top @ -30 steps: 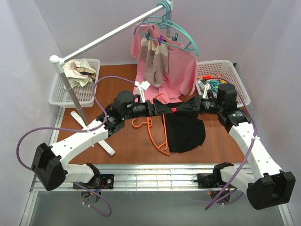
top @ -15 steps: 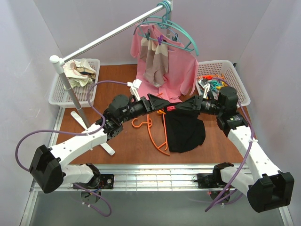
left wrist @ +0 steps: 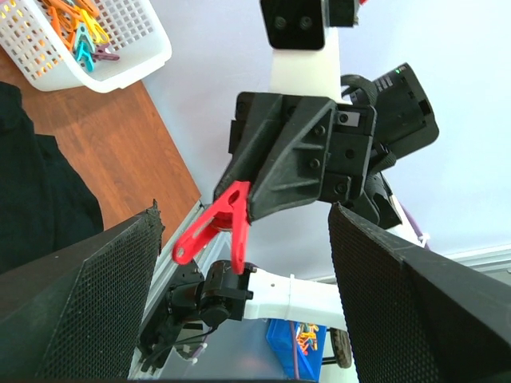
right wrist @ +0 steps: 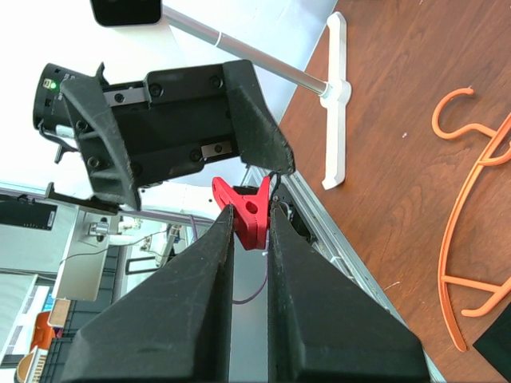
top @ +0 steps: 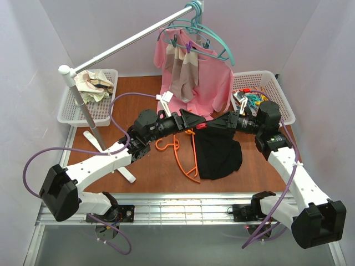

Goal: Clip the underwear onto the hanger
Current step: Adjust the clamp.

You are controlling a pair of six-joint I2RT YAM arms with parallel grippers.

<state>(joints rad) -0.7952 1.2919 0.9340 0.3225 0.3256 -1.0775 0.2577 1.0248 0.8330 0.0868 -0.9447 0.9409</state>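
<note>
The orange hanger [top: 186,158] lies flat on the brown table, and it also shows in the right wrist view [right wrist: 471,239]. The black underwear [top: 219,156] lies next to it on its right, overlapping its right side. My right gripper [top: 207,125] [right wrist: 250,214] is shut on a red clothespin [top: 201,126] [right wrist: 249,214] and holds it in the air above the hanger. My left gripper [top: 191,120] [left wrist: 243,219] faces it tip to tip. Its jaws are wide open, and the red clothespin [left wrist: 214,227] sits just in front of the gap. It grips nothing.
A white basket of coloured clothespins [top: 260,91] stands at the back right, and a white basket of cloths [top: 91,94] at the back left. A rack pole [top: 127,44] carries teal hangers [top: 194,33], a pink shirt [top: 213,83] and a beige-striped cloth [top: 183,72]. The rack's white foot [top: 119,166] lies to the left.
My left gripper has risen and moved right toward the right gripper. The right gripper has carried the red clothespin a little left, so the two tips now nearly meet.
</note>
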